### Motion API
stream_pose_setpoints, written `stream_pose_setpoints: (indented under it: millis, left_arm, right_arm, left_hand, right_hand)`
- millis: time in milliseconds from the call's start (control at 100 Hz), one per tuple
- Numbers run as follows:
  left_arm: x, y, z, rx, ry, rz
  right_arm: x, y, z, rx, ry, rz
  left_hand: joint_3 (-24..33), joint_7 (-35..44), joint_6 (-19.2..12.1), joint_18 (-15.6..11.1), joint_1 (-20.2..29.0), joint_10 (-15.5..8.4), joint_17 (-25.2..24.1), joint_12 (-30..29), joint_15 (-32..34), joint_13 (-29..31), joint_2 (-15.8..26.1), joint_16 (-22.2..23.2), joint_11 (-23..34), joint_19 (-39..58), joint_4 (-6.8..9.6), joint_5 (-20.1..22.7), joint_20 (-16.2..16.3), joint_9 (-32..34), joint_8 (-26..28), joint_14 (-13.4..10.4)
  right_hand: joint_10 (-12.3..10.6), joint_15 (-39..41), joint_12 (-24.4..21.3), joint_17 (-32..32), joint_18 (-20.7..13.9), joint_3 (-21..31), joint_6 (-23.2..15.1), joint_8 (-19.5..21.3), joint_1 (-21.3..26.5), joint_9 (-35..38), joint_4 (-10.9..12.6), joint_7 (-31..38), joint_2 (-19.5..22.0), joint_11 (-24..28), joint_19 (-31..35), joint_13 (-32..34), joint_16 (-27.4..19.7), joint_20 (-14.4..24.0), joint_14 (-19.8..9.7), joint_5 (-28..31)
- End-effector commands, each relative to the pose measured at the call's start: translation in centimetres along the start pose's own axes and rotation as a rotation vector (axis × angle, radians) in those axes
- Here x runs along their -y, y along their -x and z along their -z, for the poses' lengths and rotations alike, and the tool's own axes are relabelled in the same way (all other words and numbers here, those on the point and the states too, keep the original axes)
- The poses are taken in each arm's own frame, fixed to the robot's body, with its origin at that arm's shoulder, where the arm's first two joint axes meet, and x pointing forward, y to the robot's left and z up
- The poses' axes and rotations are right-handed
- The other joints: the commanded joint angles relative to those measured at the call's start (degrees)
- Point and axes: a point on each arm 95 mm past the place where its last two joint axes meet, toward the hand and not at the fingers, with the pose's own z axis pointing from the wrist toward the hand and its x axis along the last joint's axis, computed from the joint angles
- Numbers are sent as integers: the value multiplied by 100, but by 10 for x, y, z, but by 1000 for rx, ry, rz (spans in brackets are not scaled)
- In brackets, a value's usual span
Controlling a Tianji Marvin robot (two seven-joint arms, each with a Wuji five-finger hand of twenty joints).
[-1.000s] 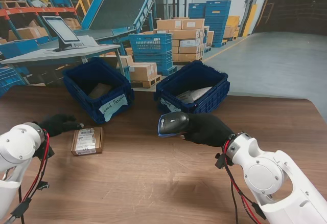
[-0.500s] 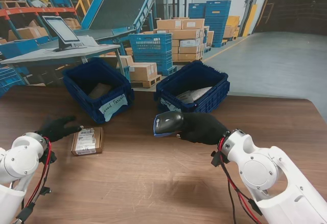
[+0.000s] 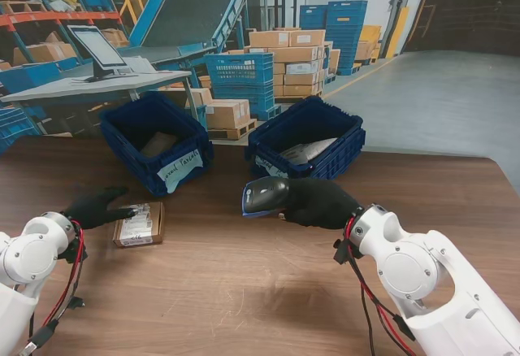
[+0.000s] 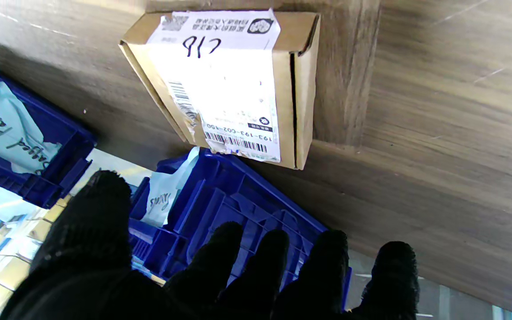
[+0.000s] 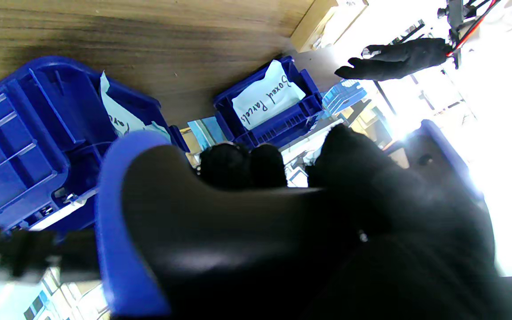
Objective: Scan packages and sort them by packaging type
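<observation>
Starting at the left of the stand view: left hand (image 3: 96, 207) empty, fingers spread, fingertips over the far-left part of the box (image 3: 139, 223), hard to tell if actually touching. Box lying flat on the table (image 3: 244, 291), left of centre, label (image 4: 220, 75) face up with its barcode showing in the wrist view. Could easily nudge or spin the box with those splayed fingers, which would swing the barcode off the scanner's line. Also a flat box on bare wood, so probably awkward to pinch up without it sliding away. Up and to the right, the left bin (image 3: 154, 141), marked "Boxed Parcels", likely the target, so dropping short on the rim is a risk later. Moving to mid-frame: scanner (image 3: 266, 195) gripped tight in the right hand (image 3: 321, 203), nose pointing left toward the box but well apart from it and held high, so a missed read looks likely at that angle. Right bin (image 3: 309, 141) just beyond the scanner, close enough to clip on a swing.
</observation>
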Motion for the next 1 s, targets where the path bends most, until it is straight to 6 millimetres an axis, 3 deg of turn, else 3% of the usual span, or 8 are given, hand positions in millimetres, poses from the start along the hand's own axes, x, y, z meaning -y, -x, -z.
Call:
stream_pose_setpoints:
  millis: [0,440,990]
  left_arm:
    - [1,2,0,-17,31,-21]
    - [13,8,-8,-147,120,-186]
    - [13,-1,-45,-294,198,-361]
  right_arm:
    - [1,-3,-1,-3,-10,-4]
    - [6,-4,-2,-2,2,-22]
    - [3,5,-9,22,-11,-42]
  left_hand:
    - [-198,-85,96,-93,-326,-90,-102,46,-82,-232,-54,-53,-78,-165,-3,-220,-68,-226,-72,-198]
    - [-104,-49,6,-139,-467,-152,-56,46,-82,-236,-37,-59,-45,-284,-95,-195,-32,-223,-72,-279]
    - [24,7,-124,-183,-422,-219,-31,62,-53,-185,-30,-43,-34,-312,-138,-123,12,-144,-62,-327]
  right_hand:
    - [127,16,32,16,-7,495,-371,88,611,77,-58,148,508,-30,37,23,-23,37,3,370]
    - [129,17,28,14,-2,500,-375,86,608,77,-57,147,509,-30,38,26,-23,37,5,370]
    - [126,20,28,11,-1,499,-371,86,609,74,-58,149,512,-29,40,24,-23,36,14,370]
